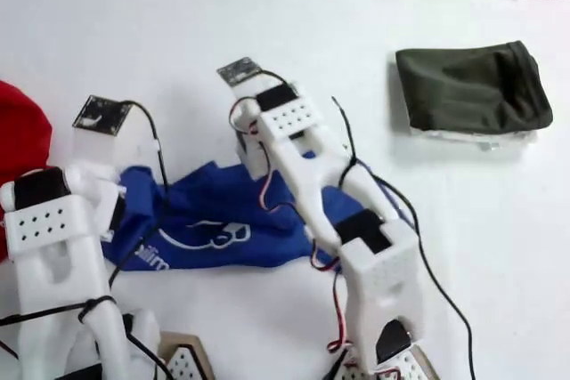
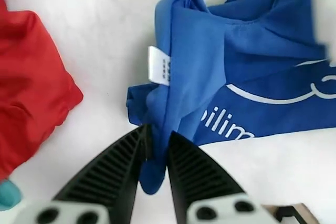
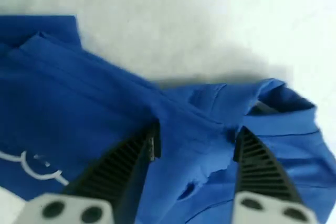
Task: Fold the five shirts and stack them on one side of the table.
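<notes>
A crumpled blue shirt (image 1: 223,224) with white print lies on the white table (image 1: 267,33) between the two arms. My left gripper (image 2: 156,153) is shut on a bunched fold at the blue shirt's (image 2: 210,77) edge, near its white label (image 2: 159,65). My right gripper (image 3: 197,148) is open, and its two black fingers (image 3: 131,158) straddle a raised fold of the blue shirt (image 3: 79,93) at the shirt's far side. A folded dark green shirt (image 1: 470,86) rests at the back right on a light folded piece. A red shirt (image 1: 20,131) lies at the left edge.
The red shirt (image 2: 31,87) lies close beside the left gripper. A teal bit of cloth (image 2: 8,195) peeks in next to it. Black cables (image 1: 419,246) hang off the right arm. Bare table stretches across the back and the front right.
</notes>
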Tool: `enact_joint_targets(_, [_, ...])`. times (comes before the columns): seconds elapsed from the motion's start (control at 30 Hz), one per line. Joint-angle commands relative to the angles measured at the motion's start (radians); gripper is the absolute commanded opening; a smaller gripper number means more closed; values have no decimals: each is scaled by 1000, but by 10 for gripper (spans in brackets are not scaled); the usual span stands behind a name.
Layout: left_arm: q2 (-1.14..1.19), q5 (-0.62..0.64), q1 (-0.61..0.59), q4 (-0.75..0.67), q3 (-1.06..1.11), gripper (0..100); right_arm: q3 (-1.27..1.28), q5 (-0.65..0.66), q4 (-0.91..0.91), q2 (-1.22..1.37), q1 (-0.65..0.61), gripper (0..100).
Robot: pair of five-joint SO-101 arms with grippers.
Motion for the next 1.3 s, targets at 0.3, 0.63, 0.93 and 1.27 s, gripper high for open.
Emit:
enact_joint_targets(0.3, [-12, -37, -12, -6, 2, 24, -89, 3, 102, 8, -94, 230])
enact_joint_targets(0.63, [-12, -37, -12, -6, 2, 24, -95, 80, 82, 77, -36, 20])
enact_joint_targets(0.93, [-12, -37, -12, -5, 2, 24, -181, 101, 91, 47, 64, 19])
enact_joint_targets(1.27, [-12, -29, -6, -5, -4, 24, -265, 207, 182, -202, 163, 19])
